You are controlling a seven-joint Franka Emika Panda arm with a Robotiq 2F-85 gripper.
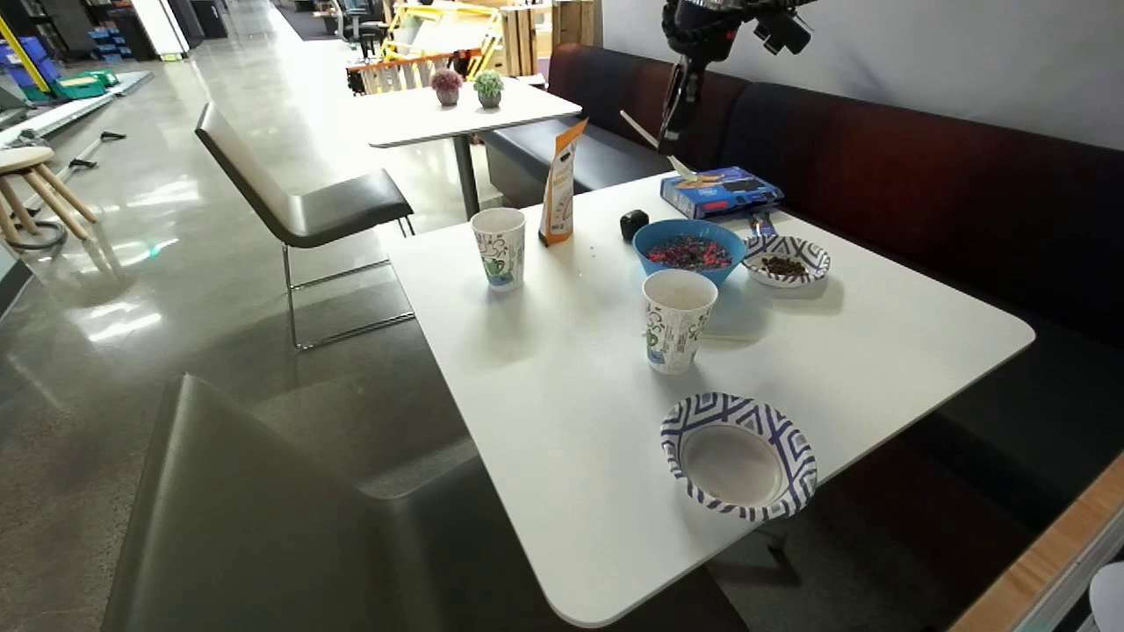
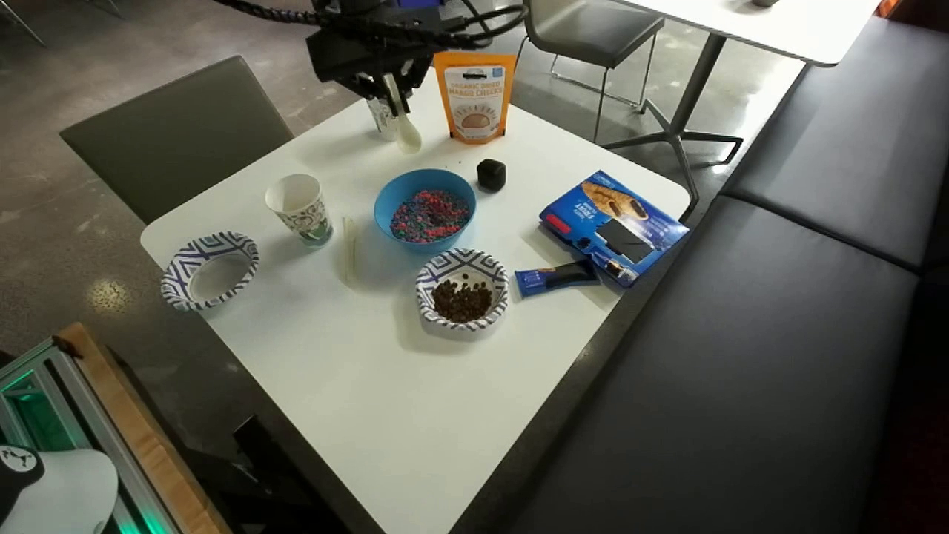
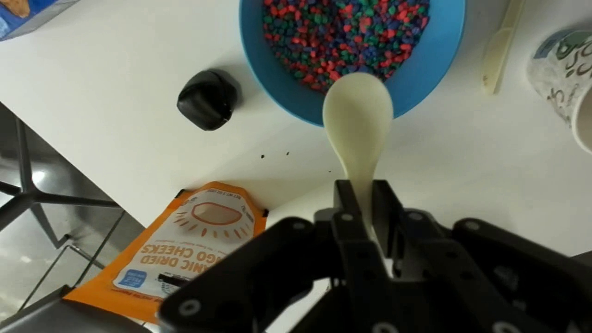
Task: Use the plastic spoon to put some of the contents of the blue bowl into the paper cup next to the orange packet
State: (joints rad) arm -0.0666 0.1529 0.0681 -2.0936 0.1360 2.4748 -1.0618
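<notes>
Presently the gripper [image 3: 362, 187]: fingers drawn in as far as a thin handle lets them, pinching the plastic spoon [image 3: 358, 108] and nothing else; it hangs well above the table [image 3: 476, 175].
Plastic spoon: gripped by the handle so that the scoop juts ahead of the fingertips and slants downward; that reach should let it dip in without the fingers following. No load shows on the face turned to the wrist view, so scooping is probably yet to come.
Blue bowl [image 3: 437, 51]: ahead of the fingertips and lower, mouth up, with coloured grains [image 3: 342, 51] exposed for a dip from above. In the wrist view the scoop overlaps its near rim, yet both exterior views show the two apart.
Orange packet [image 3: 182, 252]: upright, beside and below the gripper, on the left in the wrist view; likely serving as the landmark that tells two similar cups apart.
Paper cup [image 2: 384, 122]: lower than the gripper, partly hidden behind it in an exterior view, and standing beside the packet; presumably placed there to be filled.
Second cup [image 3: 557, 76]: on the gripper's opposite side, near a pale utensil [image 3: 502, 48] lying on the table; being away from the packet, it is likely not meant.
</notes>
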